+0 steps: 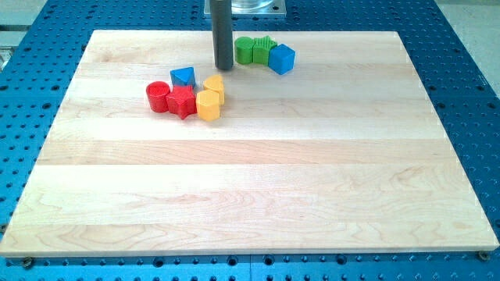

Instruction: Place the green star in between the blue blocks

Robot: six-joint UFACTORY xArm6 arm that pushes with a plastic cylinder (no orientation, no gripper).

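Upper left of centre: red cylinder (158,96), red star (181,102), blue triangle (183,76), two yellow blocks (209,99). My tip (224,66) carries nothing, touches nothing. Right of it: green cylinder (245,50), green star (263,51) against blue cube (281,58). Risk: pushing drags cube along. No writing visible

You will find nothing to read here: no text, label, brand, number or sign shows on the table (250,195), on any of the coloured blocks, or on the rod.
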